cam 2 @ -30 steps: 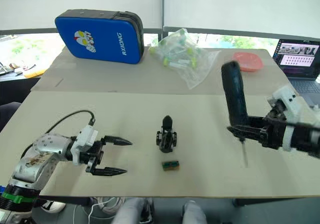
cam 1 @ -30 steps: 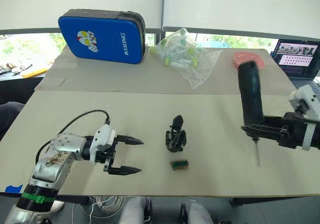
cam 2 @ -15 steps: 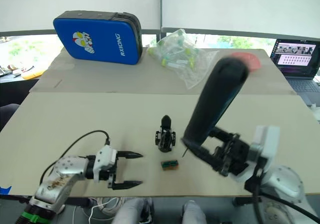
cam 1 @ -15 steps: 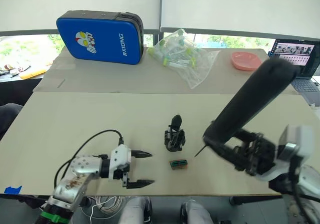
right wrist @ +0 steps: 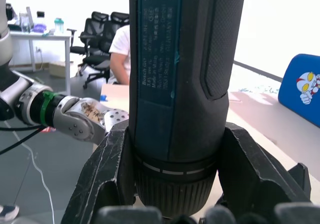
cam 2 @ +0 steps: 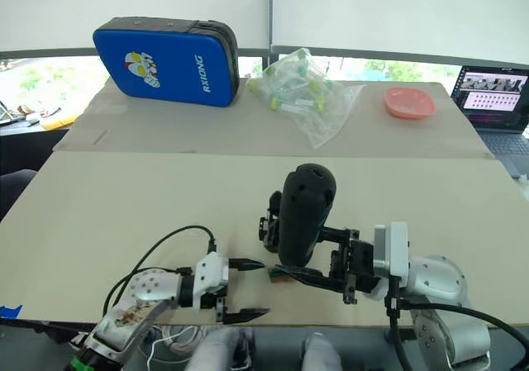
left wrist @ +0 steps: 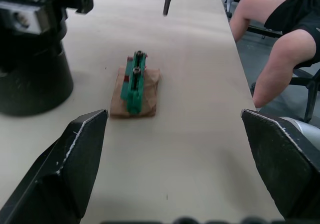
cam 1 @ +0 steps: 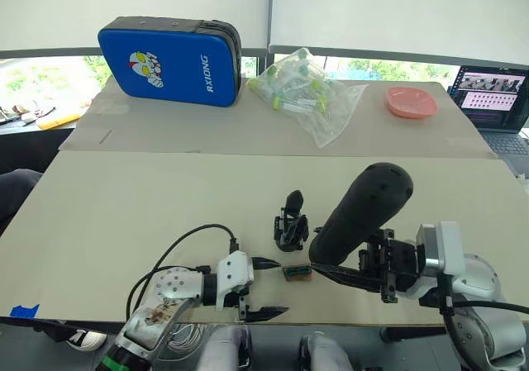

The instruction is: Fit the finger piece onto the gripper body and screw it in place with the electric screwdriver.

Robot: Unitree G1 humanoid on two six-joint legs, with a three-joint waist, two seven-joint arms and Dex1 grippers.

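Your left end effector (cam 1: 263,287) sits wide open and empty at the near edge of the desk (cam 1: 124,197), with the green-and-brown block (cam 1: 297,272) just right of its tips. The gripper body (cam 1: 291,222) stands upright just beyond that block. Your right end effector (cam 1: 364,268) is clamped on the electric screwdriver (cam 1: 361,214), bit end pointing down at the table, and the left arm's nearer the block.

The left arm (cam 1: 161,295) is silver metal with a rust-brown stain, a green band, a white wrist block, a looping black cable (cam 1: 186,243) and black pointed fingers (cam 1: 266,263).
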